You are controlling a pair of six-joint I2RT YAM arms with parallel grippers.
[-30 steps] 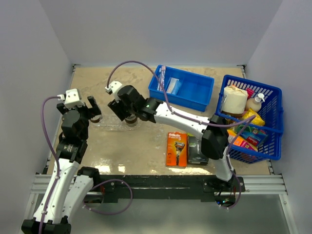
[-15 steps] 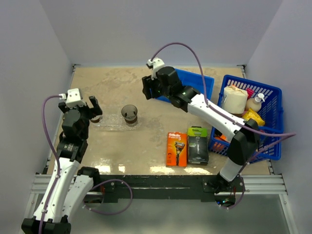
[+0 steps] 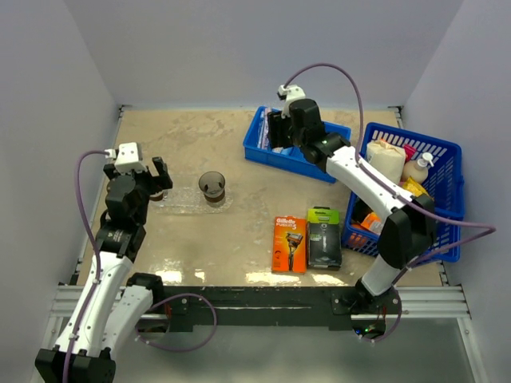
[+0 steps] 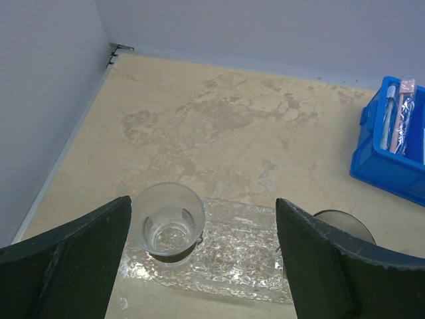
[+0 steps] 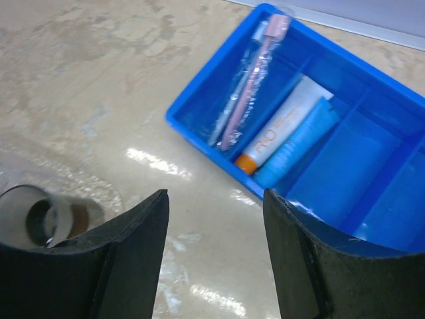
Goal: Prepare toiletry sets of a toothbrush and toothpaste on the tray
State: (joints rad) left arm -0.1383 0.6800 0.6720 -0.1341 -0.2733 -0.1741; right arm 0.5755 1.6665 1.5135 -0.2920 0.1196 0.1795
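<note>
1. Orange razor pack [image 3: 290, 243] and black-green razor pack [image 3: 323, 247] lie side by side nearest the arm bases, toward 6 o'clock on the tabletop [image 3: 239, 152]. Neither belongs in a set.
2. Farther in, toward 9 o'clock, the clear tray [image 3: 185, 203] lies flat with a left cup [image 4: 169, 222] and a right cup [image 3: 211, 187] standing at its two ends. No toothbrush or toothpaste is on it, so I judge no set is begun.
3. The left gripper [image 4: 202, 206] hangs over the tray's 9 o'clock end, jaws wide and empty. The left cup sits just ahead of them, untouched.
4. Toward 1 o'clock, well apart from the tray, stands the blue bin [image 5: 372, 153]. The right gripper [image 5: 214, 194] hovers at its near-left corner, jaws fairly wide with nothing between them.
5. In the right wrist view the toothbrush [image 5: 251, 80] lies in the bin's left compartment at 12 to 1 o'clock from the jaws, with a second toothbrush [image 5: 234, 93] just beside it. Its long axis runs from 7 to 1 o'clock, so the jaws, closing along 9 to 3, stand roughly across it.
6. The toothpaste [image 5: 285, 123], white with an orange end, lies in the next compartment, parallel to the brushes. A pale blue pack [image 5: 292, 149] touches its right side.
7. The right arm is plainly the nearer. The coming move likely needs a short advance and descent onto the toothbrush, then a carry toward 9 o'clock to the tray.
</note>
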